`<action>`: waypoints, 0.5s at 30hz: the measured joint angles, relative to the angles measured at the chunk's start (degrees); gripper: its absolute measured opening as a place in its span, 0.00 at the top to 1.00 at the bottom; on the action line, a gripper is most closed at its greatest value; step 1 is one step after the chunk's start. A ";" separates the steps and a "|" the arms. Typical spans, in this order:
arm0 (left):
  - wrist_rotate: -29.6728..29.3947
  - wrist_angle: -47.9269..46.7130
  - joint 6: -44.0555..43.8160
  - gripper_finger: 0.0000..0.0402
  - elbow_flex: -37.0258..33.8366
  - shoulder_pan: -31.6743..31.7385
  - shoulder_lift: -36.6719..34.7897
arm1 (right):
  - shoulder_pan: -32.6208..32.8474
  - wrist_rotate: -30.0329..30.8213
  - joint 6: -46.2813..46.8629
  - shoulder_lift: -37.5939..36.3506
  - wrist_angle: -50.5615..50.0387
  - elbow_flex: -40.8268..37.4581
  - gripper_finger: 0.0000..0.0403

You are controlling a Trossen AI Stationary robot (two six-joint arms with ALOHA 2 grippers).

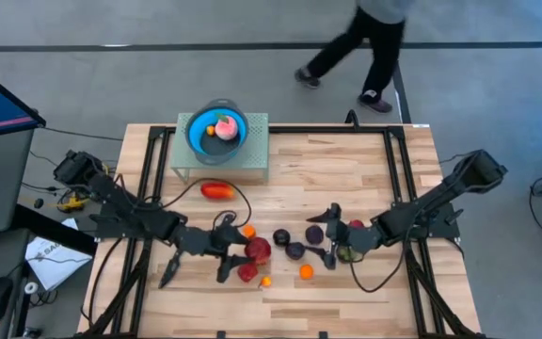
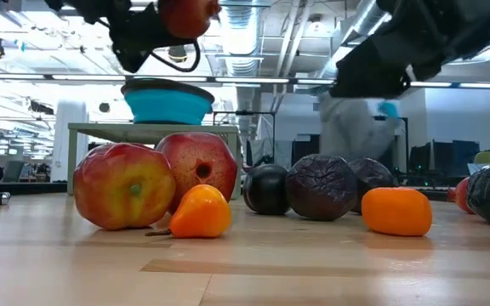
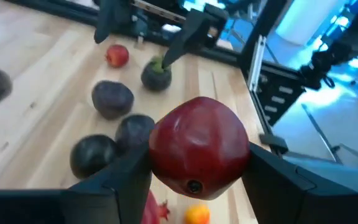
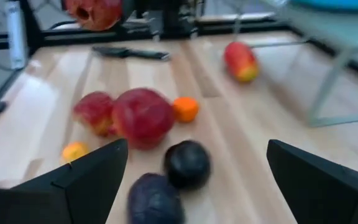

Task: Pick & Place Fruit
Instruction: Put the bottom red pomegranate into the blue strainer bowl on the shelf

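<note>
A large dark red fruit (image 3: 199, 147) is clamped between the two fingers of the left gripper (image 3: 197, 174) and is held clear of the wooden table (image 1: 346, 179), as is seen in the low view, where it hangs high above the tabletop; its small calyx end is turned downward and toward the wrist camera. In the high view the left gripper (image 1: 199, 268) is found over the left-centre part of the table, beside the cluster of fruit. The right gripper (image 1: 332, 235) is held with its fingers wide apart above the right-centre of the table, nothing being gripped between them; a green-topped dark fruit (image 1: 347, 252) lies just by it. On the tabletop a red apple (image 2: 124, 186) and a second red fruit (image 2: 197, 165) are seen touching side by side, with a small orange piece (image 2: 198, 212) in front of them. Dark purple balls (image 2: 321, 187) are grouped near the middle, and an orange ball (image 2: 395, 211) lies just beside them. The longer red-orange piece (image 1: 216, 190) lies well apart from the cluster, near the front edge of the pale green stand (image 1: 252, 160); its long axis is laid roughly left to right across the table in the high view. A blue bowl (image 1: 196, 132) is set on the stand, and a pink fruit (image 1: 224, 125) is contained in it. A person (image 1: 360, 47) is seen on the floor beyond the table.
</note>
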 joint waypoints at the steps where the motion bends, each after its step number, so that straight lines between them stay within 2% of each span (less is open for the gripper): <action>1: 0.00 0.85 0.11 0.45 0.00 0.39 0.00 | 0.63 1.79 -0.06 -0.87 -1.26 0.33 0.06; 4: -0.02 2.70 0.22 0.45 0.02 1.28 0.00 | 2.45 5.50 -1.38 -3.52 -3.09 0.87 0.06; 9: 0.00 5.04 1.65 0.45 0.00 1.74 0.00 | 3.81 8.26 -5.25 -6.58 -3.60 0.89 0.06; 15: 0.04 7.13 1.57 0.44 0.02 1.68 0.00 | 3.53 8.27 -10.68 -8.07 -3.55 0.89 0.06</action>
